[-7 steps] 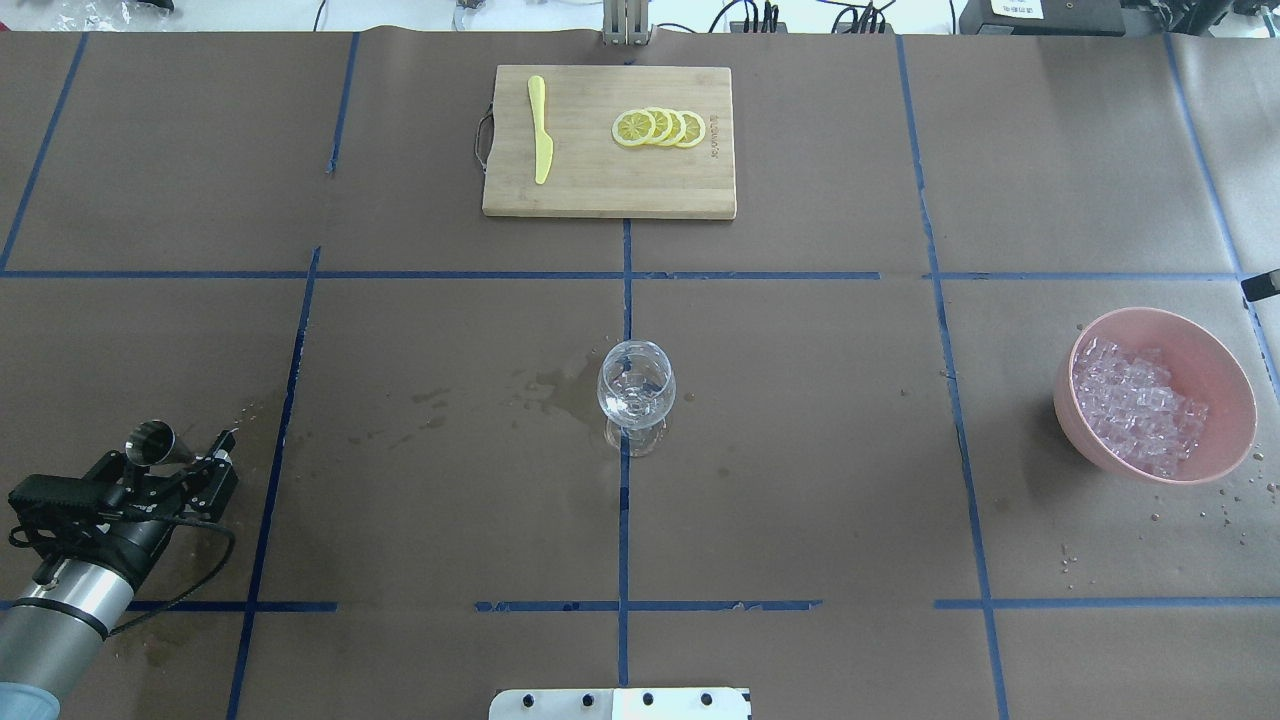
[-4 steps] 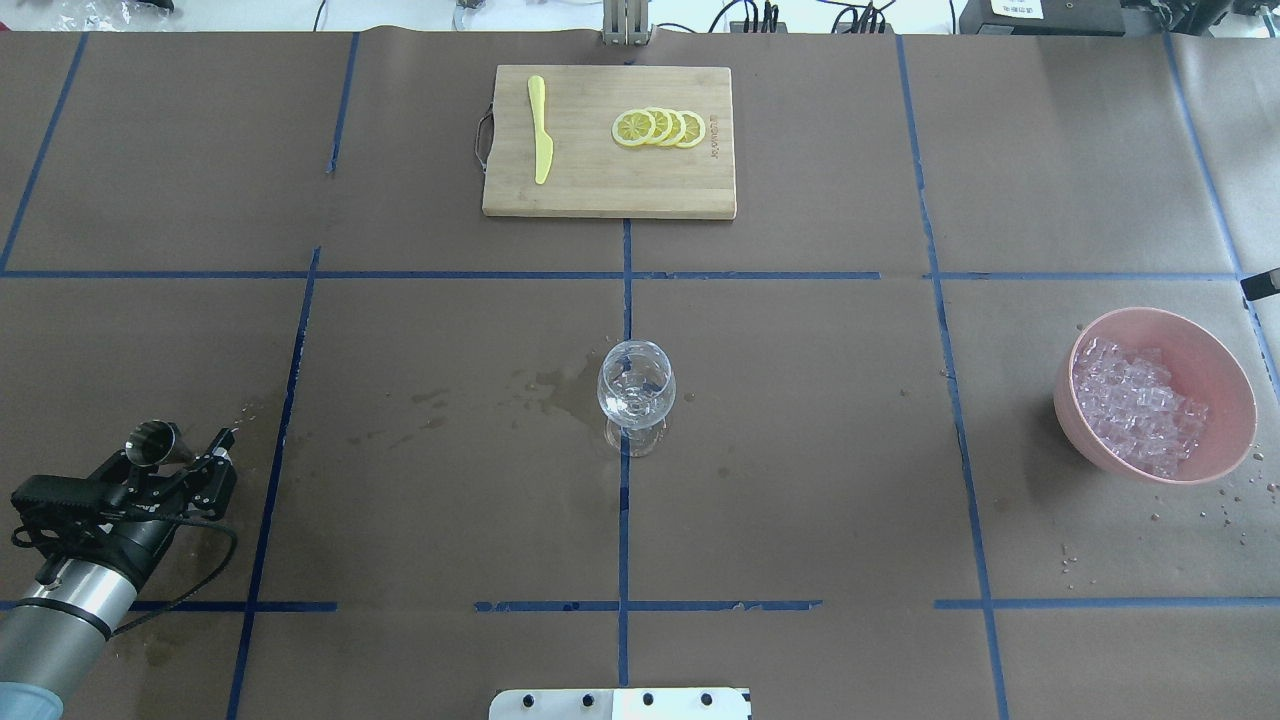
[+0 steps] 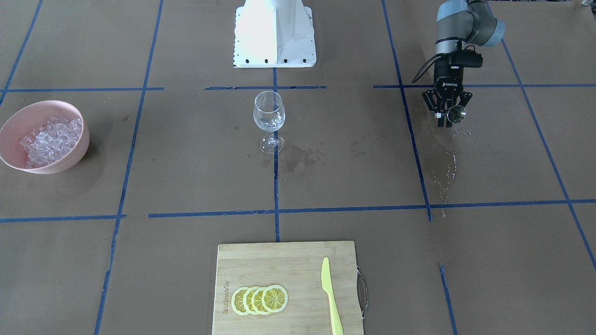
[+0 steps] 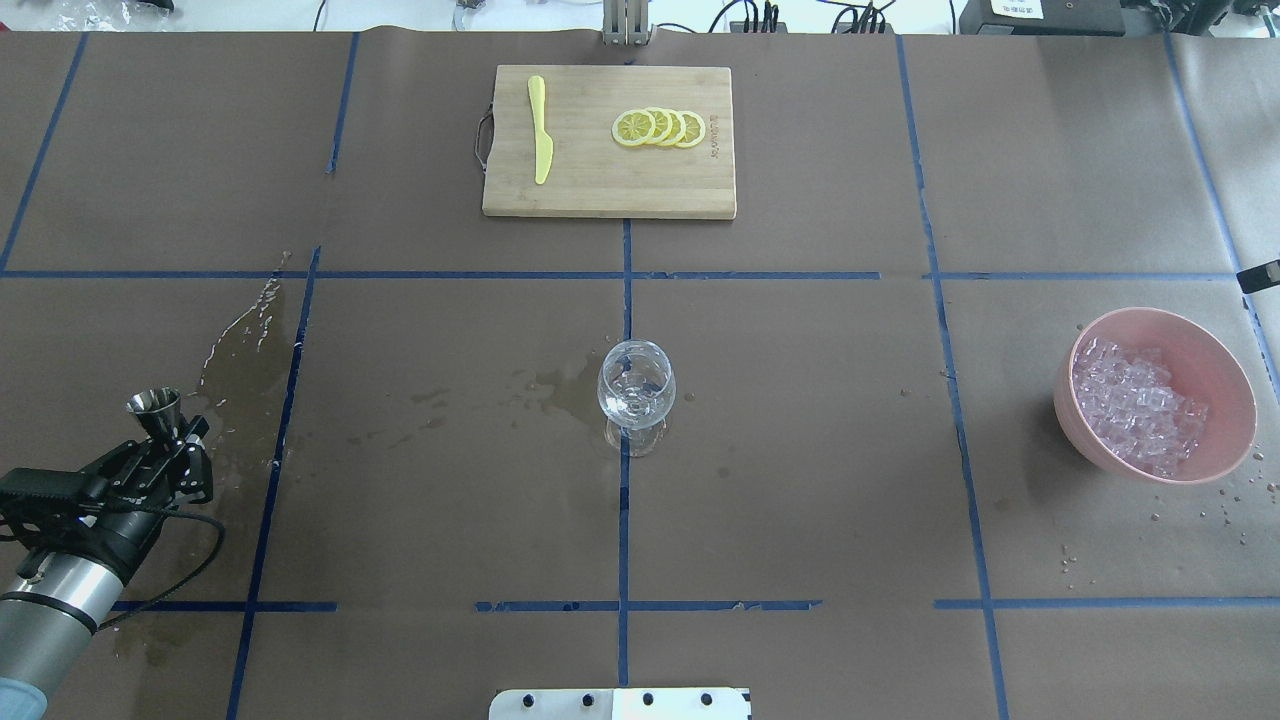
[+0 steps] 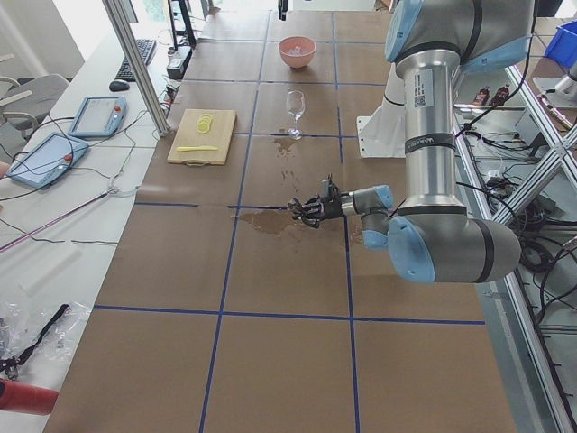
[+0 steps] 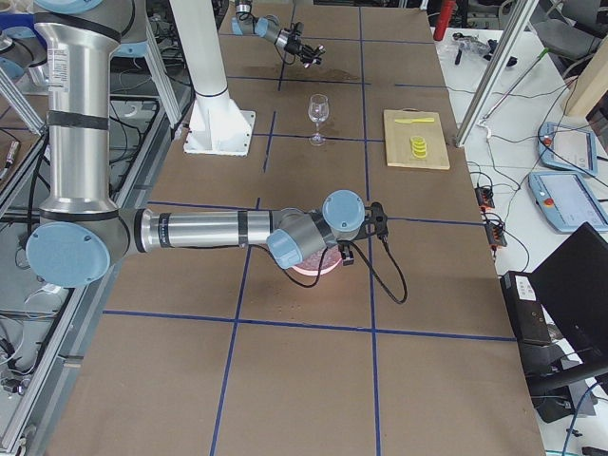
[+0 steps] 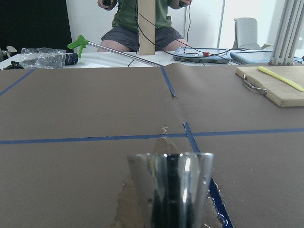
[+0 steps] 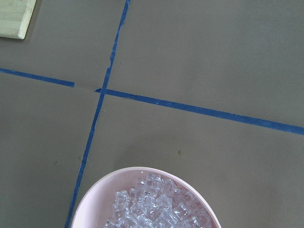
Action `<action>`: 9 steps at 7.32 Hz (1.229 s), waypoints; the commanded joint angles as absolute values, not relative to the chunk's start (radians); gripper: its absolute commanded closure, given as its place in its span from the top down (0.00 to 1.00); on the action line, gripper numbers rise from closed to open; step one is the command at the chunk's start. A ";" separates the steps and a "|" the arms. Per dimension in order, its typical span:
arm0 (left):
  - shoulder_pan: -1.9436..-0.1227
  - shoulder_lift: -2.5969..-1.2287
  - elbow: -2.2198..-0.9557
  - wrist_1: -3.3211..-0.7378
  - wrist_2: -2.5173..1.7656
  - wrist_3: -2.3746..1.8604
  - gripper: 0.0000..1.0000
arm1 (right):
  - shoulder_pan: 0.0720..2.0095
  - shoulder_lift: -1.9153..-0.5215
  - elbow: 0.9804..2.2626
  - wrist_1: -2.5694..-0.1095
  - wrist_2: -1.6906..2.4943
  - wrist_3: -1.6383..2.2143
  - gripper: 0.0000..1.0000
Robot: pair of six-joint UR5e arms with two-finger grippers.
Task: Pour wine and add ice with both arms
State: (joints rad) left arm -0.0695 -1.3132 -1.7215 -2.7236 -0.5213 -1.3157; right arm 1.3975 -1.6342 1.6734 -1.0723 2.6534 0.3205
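Observation:
My left gripper (image 4: 168, 452) is shut on a small steel jigger (image 4: 154, 406) low over the table's left part, far left of the wine glass (image 4: 636, 391). The jigger fills the lower left wrist view (image 7: 171, 190). Wine shows as a long wet patch (image 4: 243, 352) just ahead of the jigger, and as a smaller one (image 4: 556, 386) beside the glass. The ice (image 4: 1135, 405) is heaped in a pink bowl (image 4: 1225, 385) at the right. My right arm (image 6: 313, 228) hangs over that bowl. Its gripper shows too little in the views, so I cannot tell its state.
A wooden cutting board (image 4: 600, 190) at the far middle carries lemon slices (image 4: 659, 128) and a yellow knife (image 4: 540, 128). The white pedestal (image 3: 274, 32) stands at the near edge in front of the glass. Water drops (image 4: 1215, 500) lie around the bowl.
My left gripper has stayed almost in place and turned the jigger. A large new wet streak has spread across the paper ahead of it. The glass and bowl have not moved.

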 commanded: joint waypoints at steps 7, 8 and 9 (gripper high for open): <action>-0.074 -1.463 -1.721 -2.862 -0.322 -1.023 0.00 | 1.397 -1.634 1.671 -1.063 2.649 0.324 1.00; -0.074 -1.550 -1.721 -2.890 -0.321 -0.949 0.00 | 1.397 -1.640 1.663 -1.011 2.649 0.330 1.00; -0.074 -1.612 -1.724 -2.911 -0.328 -0.851 0.00 | 1.397 -1.643 1.663 -0.982 2.649 0.331 1.00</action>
State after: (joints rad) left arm -0.0736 -1.5271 -1.7219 -2.8766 -0.3247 -0.9662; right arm 1.3974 -1.6384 1.6655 -1.0232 2.6492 0.3280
